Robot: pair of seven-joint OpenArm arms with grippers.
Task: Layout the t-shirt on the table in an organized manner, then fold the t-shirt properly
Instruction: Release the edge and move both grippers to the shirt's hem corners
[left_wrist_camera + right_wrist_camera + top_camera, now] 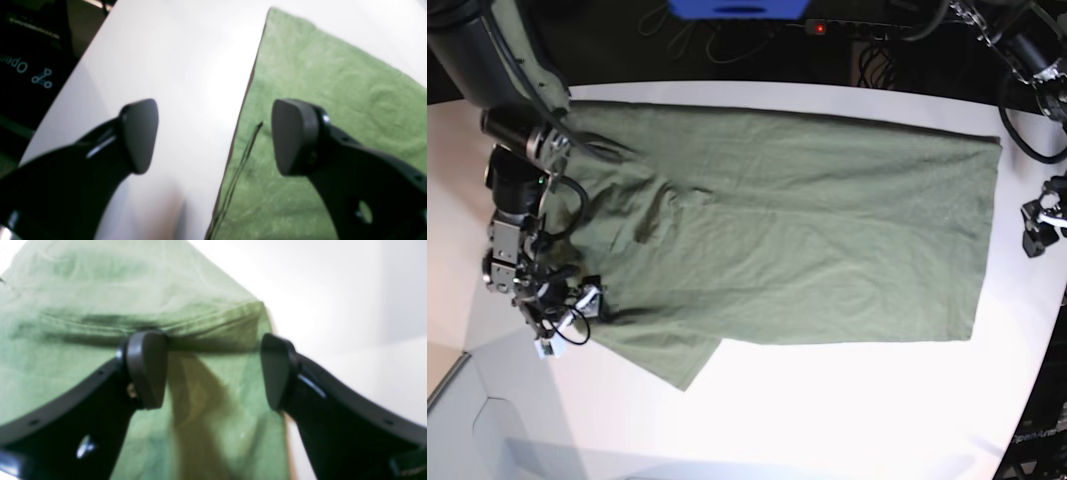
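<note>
The olive-green t-shirt [797,230] lies spread flat on the white table [827,410], collar end at the base view's left, hem at its right. My right gripper [567,300] is open at the lower-left sleeve. In the right wrist view the right gripper [213,371] has its jaws apart over the sleeve's hemmed edge [200,323]. My left gripper [1039,228] is open and empty just past the hem. In the left wrist view the left gripper [215,136] straddles the shirt's straight edge [247,100], one finger [293,136] over the cloth and the other over bare table [183,66].
A loose dark thread [248,146] lies along the shirt's edge. Cables, a blue box [737,8] and a power strip [819,27] lie beyond the table's far edge. The table's curved edge [1037,380] runs down the right. A dark stand with a logo [26,66] is beside the table.
</note>
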